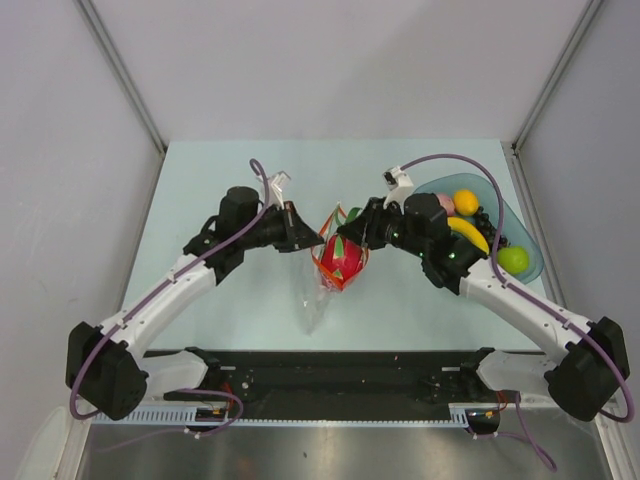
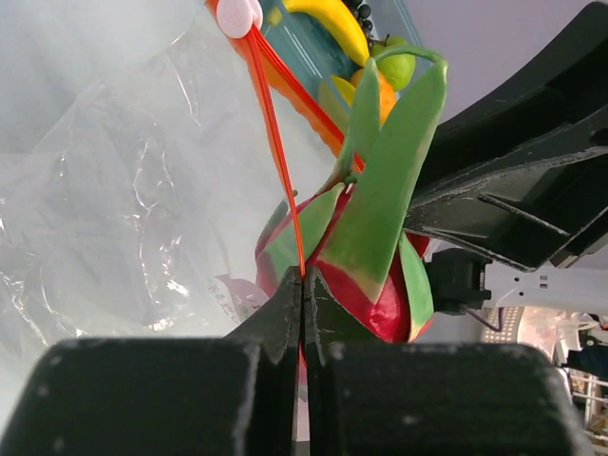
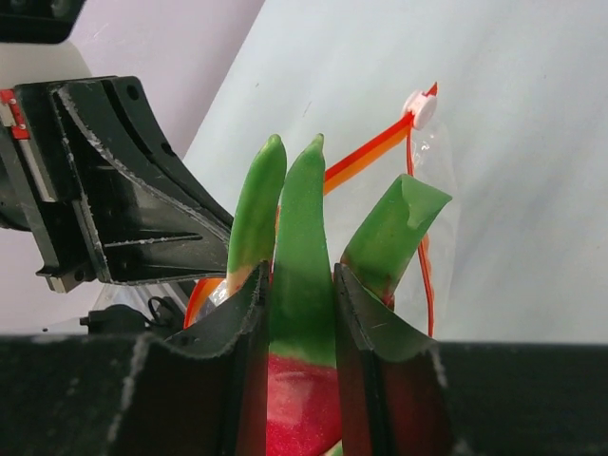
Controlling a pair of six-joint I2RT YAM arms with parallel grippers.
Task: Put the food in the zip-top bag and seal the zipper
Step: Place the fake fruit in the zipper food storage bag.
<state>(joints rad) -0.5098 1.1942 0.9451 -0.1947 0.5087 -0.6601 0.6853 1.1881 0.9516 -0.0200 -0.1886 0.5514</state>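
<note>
The red piece (image 1: 340,262) is glossy, with long green leaves tipped in yellow. It hangs left of the teal bowl (image 1: 528,250), at the mouth of the zip-top bag (image 1: 312,300). How far in it sits cannot be told. The right gripper (image 3: 300,285) is clenched on one of its middle leaves, with the other leaves standing up on either side of the fingers.

The bag is clear and crinkled, and trails from the fruit toward the near edge of the table. Its orange-red zipper (image 2: 275,142) runs taut to a white slider (image 2: 237,14), and the left gripper (image 2: 302,285) is pinched tight on that strip, farther from the bowl than the fruit.

Inside the bowl lie a yellow banana (image 1: 468,233), an orange fruit (image 1: 466,201) and a green fruit (image 1: 513,260).

The table (image 1: 220,180) is pale blue-green and matte. The bowl stands at its right side. Plain grey walls (image 1: 330,70) close in three sides.
</note>
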